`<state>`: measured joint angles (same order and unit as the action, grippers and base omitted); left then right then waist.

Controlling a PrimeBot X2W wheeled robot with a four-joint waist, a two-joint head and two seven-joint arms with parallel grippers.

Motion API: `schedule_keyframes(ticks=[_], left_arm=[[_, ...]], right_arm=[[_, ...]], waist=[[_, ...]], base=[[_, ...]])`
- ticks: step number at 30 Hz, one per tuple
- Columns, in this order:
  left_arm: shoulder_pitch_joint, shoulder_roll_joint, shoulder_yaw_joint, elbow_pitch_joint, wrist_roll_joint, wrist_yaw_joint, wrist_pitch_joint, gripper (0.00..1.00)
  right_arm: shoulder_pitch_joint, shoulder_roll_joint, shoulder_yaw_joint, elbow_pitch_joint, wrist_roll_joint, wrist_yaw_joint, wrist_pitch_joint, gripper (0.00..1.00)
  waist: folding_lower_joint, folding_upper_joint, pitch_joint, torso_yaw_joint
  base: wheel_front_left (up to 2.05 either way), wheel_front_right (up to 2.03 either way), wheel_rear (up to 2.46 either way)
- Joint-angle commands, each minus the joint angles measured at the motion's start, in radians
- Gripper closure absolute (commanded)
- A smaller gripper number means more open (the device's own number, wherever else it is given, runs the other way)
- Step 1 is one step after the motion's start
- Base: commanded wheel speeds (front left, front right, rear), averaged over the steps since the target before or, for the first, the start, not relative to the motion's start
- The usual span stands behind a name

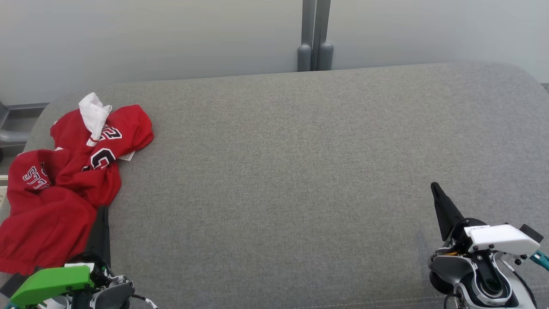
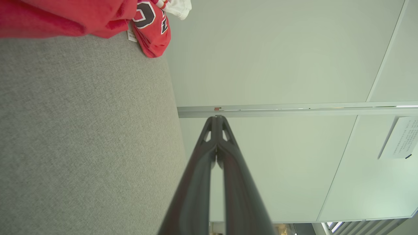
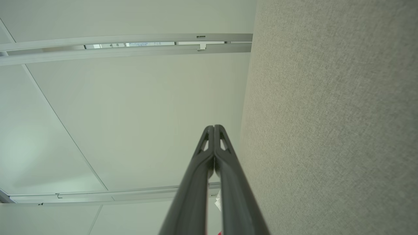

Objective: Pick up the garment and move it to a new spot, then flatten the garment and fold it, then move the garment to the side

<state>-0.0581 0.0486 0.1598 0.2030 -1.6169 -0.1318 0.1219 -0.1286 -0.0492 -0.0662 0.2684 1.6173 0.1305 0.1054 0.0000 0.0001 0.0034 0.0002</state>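
The garment is a red jersey with white lettering and a white collar piece, lying crumpled at the left end of the grey fabric surface. Its edge also fills the top left of the left wrist view as red cloth. My left gripper hovers at the lower left, right beside the garment's lower edge, fingers pressed together and holding nothing. Over at the lower right my right gripper is shut and empty, far from the garment; in its own wrist view the tips meet.
The grey surface has rounded far corners and a near edge along the bottom of the head view. Pale wall panels with a grey post stand behind it. A small white tag hangs from the garment.
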Motion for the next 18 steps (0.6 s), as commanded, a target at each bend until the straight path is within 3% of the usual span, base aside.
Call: schedule_keyframes(ticks=[1, 18], left_arm=[[-0.016, 0.001, 0.001, 0.002, 0.005, -0.002, -0.001, 1.0], [-0.016, 0.001, 0.001, 0.002, 0.005, -0.001, -0.001, 1.0]], right_arm=[[-0.009, -0.003, 0.0, 0.001, -0.001, 0.0, 0.002, 1.0], [-0.009, -0.003, 0.0, 0.001, -0.001, 0.0, 0.002, 1.0]], waist=[[0.0, -0.0001, 0.0, 0.0], [0.0, -0.0001, 0.0, 0.0]], base=[[0.0, 0.0, 0.0], [0.0, 0.0, 0.0]])
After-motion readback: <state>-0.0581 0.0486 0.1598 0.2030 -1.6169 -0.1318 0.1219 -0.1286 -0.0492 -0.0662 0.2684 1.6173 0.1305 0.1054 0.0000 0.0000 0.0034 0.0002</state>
